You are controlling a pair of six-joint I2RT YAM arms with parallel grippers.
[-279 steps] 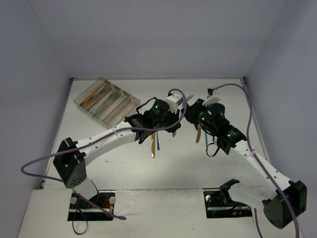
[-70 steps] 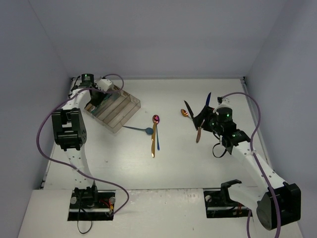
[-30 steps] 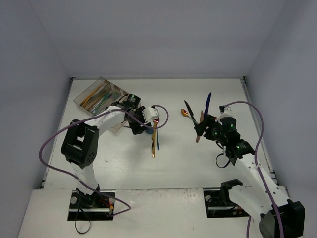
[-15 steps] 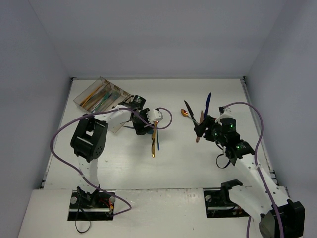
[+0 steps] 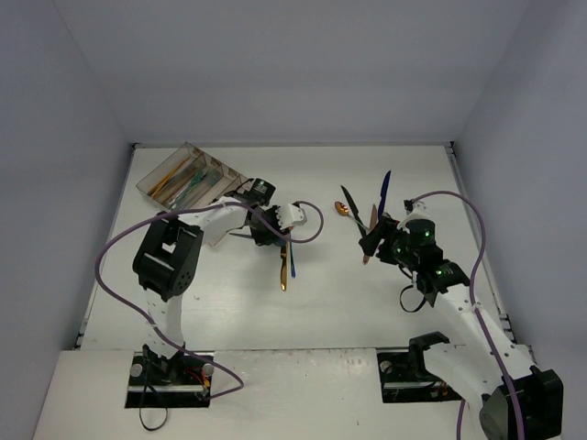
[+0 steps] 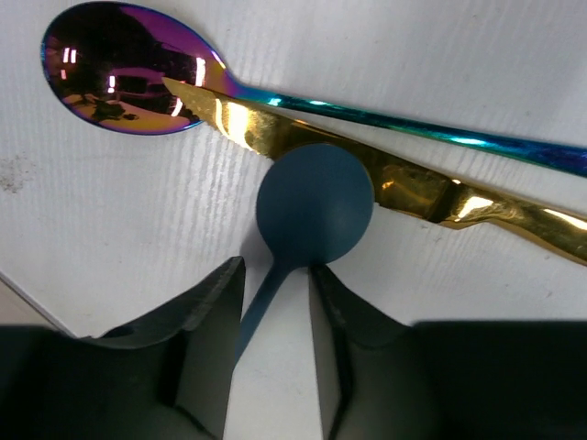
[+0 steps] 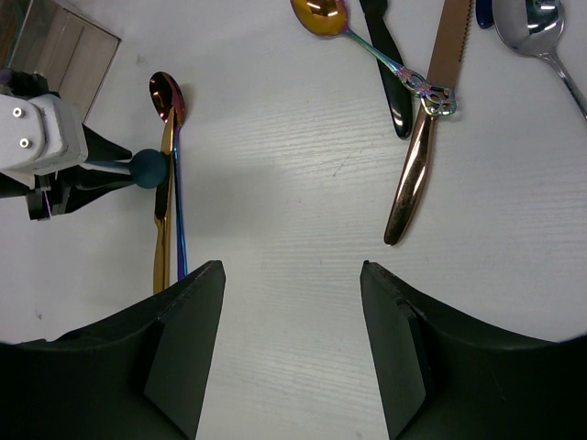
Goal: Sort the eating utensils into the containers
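Observation:
A teal spoon (image 6: 314, 206) lies on the white table with its bowl resting on a gold knife (image 6: 413, 188), beside an iridescent pink spoon (image 6: 115, 69). My left gripper (image 6: 275, 286) straddles the teal spoon's handle. Its jaws stand narrowly apart, with a gap still showing on the right of the handle. From above, my left gripper (image 5: 271, 231) sits just right of the clear divided tray (image 5: 174, 197), which holds several utensils. My right gripper (image 7: 292, 268) hovers open and empty over bare table. Ahead of it lie a copper knife (image 7: 417, 156), a black knife (image 7: 387, 73) and a silver spoon (image 7: 532, 18).
A small gold-bowled spoon with a rainbow handle (image 7: 321, 14) crosses the black knife. A blue utensil (image 5: 384, 192) lies at the far end of the right-hand cluster. Purple cables loop off both arms. Grey walls close in the table on three sides.
My left gripper has moved down and left to the teal spoon, and its jaws have narrowed around the handle. The right arm has moved down and sideways, and its gripper has opened.

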